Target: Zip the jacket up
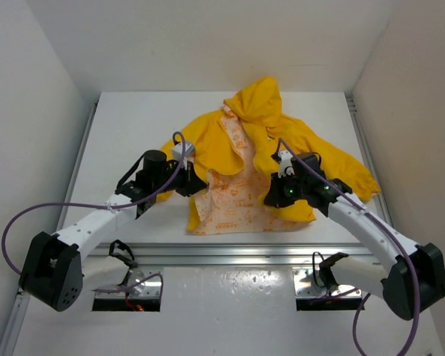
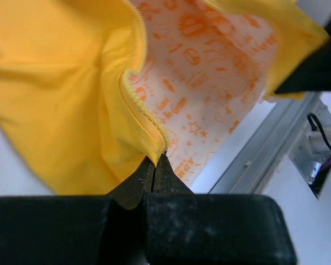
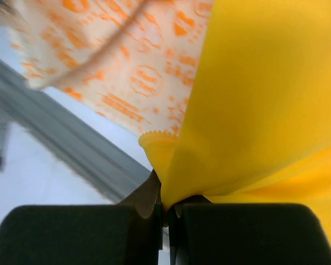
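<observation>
The yellow hooded jacket [image 1: 282, 137] lies open on the white table, hood at the back, its orange-and-white patterned lining [image 1: 233, 196] facing up in the middle. My left gripper [image 1: 195, 182] is shut on the left front edge of the jacket; the left wrist view shows its jaws pinched on the yellow zipper edge [image 2: 146, 124]. My right gripper [image 1: 273, 199] is shut on the right front edge near the hem; the right wrist view shows yellow fabric [image 3: 254, 99] and the toothed zipper tape [image 3: 157, 141] squeezed between its jaws. The two front edges are apart.
A metal rail [image 1: 237, 254] runs along the table's near edge, just below the jacket's hem. White walls close in left, right and back. The right sleeve [image 1: 348, 167] spreads toward the right rail. Purple cables [image 1: 30, 211] loop from both arms.
</observation>
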Tool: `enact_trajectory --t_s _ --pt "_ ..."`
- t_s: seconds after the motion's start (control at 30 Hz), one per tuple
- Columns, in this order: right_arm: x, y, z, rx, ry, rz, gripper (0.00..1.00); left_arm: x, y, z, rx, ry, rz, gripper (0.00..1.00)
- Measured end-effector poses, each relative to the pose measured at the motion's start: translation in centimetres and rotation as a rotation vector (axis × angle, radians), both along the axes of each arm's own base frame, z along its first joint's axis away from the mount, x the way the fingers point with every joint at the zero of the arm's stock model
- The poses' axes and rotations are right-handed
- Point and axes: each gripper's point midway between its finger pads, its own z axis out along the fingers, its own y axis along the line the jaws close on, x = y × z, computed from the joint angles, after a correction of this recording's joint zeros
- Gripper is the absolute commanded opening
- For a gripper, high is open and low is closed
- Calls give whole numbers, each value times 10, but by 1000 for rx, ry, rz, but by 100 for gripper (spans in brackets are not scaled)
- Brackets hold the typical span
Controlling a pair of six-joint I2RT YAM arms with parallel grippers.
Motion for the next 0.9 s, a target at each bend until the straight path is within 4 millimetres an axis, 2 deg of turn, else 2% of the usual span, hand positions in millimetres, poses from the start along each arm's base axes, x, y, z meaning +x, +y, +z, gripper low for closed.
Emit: enact_trajectory --t_s 0.17,0.3,0.53,0.7,0.9 --pt "8 23 20 235 57 58 0 -14 -15 13 -21 -55 -111 0" --pt "18 50 37 468 160 78 0 -22 -27 23 -34 -85 -184 0" --pt "45 76 84 776 258 110 0 -33 -46 49 -76 -135 -289 0" --pt "40 83 109 862 270 180 0 -36 -54 55 -95 -135 -334 0" --pt "25 80 110 832 254 239 0 -44 -60 58 -128 -100 -381 0"
